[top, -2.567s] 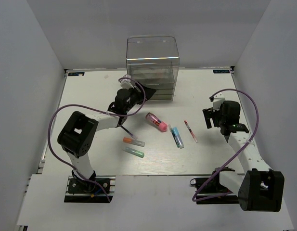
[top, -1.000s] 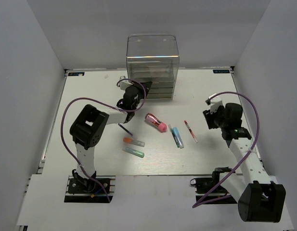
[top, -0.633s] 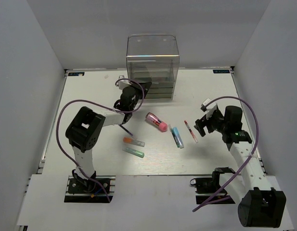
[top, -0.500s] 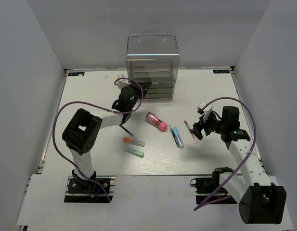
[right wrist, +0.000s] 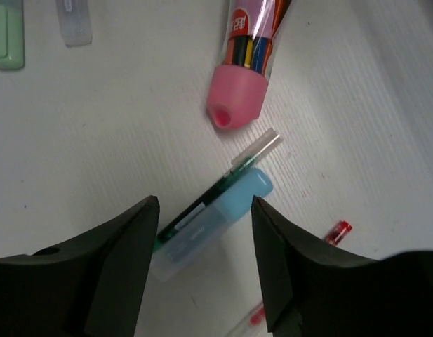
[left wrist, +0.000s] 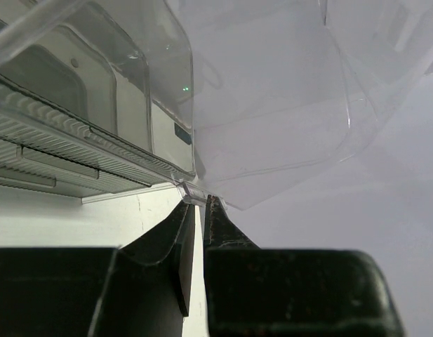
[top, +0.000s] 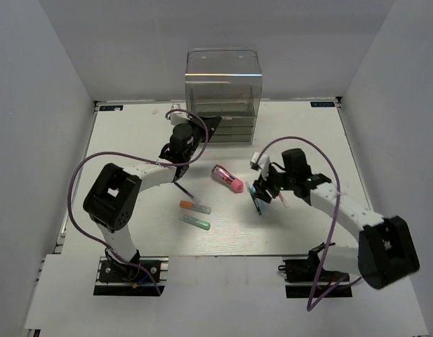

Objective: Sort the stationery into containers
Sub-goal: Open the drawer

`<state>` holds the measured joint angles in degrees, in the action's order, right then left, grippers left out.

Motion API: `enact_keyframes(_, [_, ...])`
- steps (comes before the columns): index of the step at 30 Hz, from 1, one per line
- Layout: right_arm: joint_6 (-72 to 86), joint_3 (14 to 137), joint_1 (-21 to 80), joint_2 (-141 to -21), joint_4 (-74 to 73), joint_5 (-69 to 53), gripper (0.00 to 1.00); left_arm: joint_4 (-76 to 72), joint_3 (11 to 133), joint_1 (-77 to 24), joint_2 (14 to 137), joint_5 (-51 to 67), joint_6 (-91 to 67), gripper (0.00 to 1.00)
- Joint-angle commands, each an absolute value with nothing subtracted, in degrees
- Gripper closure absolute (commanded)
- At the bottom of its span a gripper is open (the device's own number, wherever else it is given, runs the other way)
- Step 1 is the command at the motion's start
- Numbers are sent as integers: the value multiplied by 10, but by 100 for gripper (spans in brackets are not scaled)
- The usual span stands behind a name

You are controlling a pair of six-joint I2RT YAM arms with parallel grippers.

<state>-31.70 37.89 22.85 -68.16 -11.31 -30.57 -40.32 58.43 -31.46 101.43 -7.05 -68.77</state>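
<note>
Looking across the white table [top: 132, 140], I find the clear organiser [top: 223, 88] at upper centre of the overhead view. It has a tall top compartment above three shallow stacked drawers, and I cannot tell through the walls what the drawers hold. My left gripper [left wrist: 197, 205] sits at the organiser's lower left corner, fingers pinched almost together on a small clear lip of the organiser's top lid. My right gripper [right wrist: 204, 207] hangs at centre right, jaws spread wide and holding nothing. It straddles the light-blue marker [right wrist: 216, 214], which lies flat on the table with a thin clear-capped pen [right wrist: 255, 149] pressed along its side. The pink stubby cylinder [right wrist: 243, 84] lies just above that marker in the wrist view, not touching it. The green-tipped marker [top: 195, 222] and orange-tipped marker [top: 194, 206] lie side by side at lower centre left, on the table. The thin dark pen [top: 182, 188] lies just above them, and the thin red pen [right wrist: 337, 230] lies at the lower right of the wrist view.
</note>
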Motion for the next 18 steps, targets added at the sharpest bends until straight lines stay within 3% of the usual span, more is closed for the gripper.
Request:
enact_keyframes(1, [-266,443,277,-743,-60,-218,37,-421,604,-315,970,-65,-661,95])
enact_keyframes(5, [-208,512,311,-825,-61,-205,28,-416,604,-315,970,-65,-661,95])
enact_keyframes(18, [-135,536,388,-927,-25,-92,28,-410,614,-315,965,-65,-656,95])
